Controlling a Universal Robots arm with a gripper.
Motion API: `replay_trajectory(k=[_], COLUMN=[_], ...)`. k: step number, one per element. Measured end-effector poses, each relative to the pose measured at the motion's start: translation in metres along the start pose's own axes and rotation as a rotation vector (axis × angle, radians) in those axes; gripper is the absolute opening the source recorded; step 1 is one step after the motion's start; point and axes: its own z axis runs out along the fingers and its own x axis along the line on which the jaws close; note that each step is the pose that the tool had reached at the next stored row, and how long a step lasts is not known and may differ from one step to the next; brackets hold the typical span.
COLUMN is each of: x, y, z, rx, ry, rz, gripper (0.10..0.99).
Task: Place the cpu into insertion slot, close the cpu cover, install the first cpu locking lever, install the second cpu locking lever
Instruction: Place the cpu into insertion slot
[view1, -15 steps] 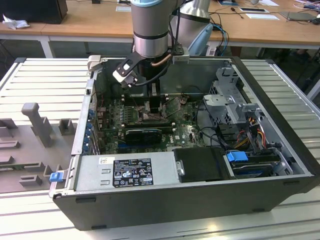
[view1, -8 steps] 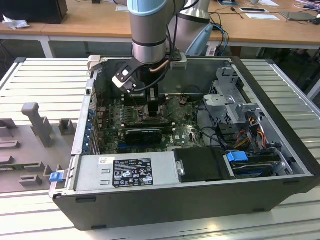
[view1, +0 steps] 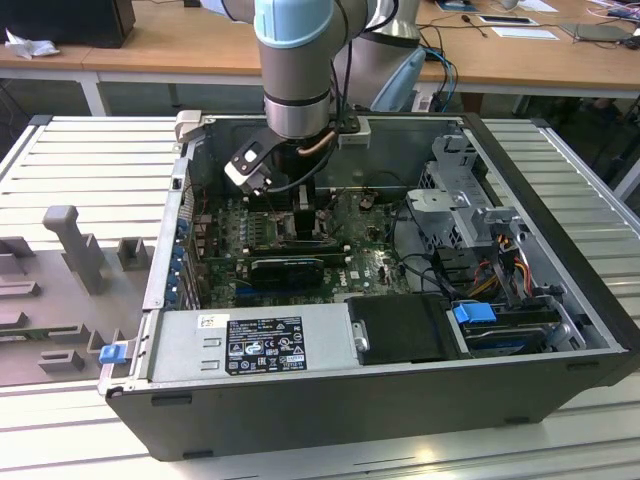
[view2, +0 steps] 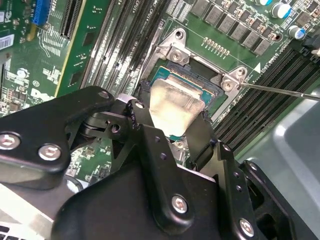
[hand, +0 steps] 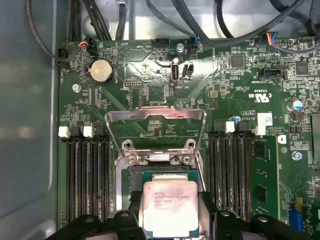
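Currently the gripper has its jaws clenched on opposite edges of the cpu, which sits in or just above the insertion slot; I cannot tell which. The cpu cover stands hinged open. Judgement: keep the chip level, corners matched, no pressing.

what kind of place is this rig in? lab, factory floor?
Probably a robotics lab: an open PC case on a slatted metal table, wooden desks with cables behind, and the gripper holding the cpu at the motherboard.

Silver cpu at insertion slot
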Motion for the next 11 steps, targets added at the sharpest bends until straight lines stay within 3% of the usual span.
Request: replay_trajectory(k=[11], x=[0.0049], y=[-0.0010], z=[0.0057], rx=[0.000], ry=[0.0011], rz=[-0.011], gripper=[0.525])
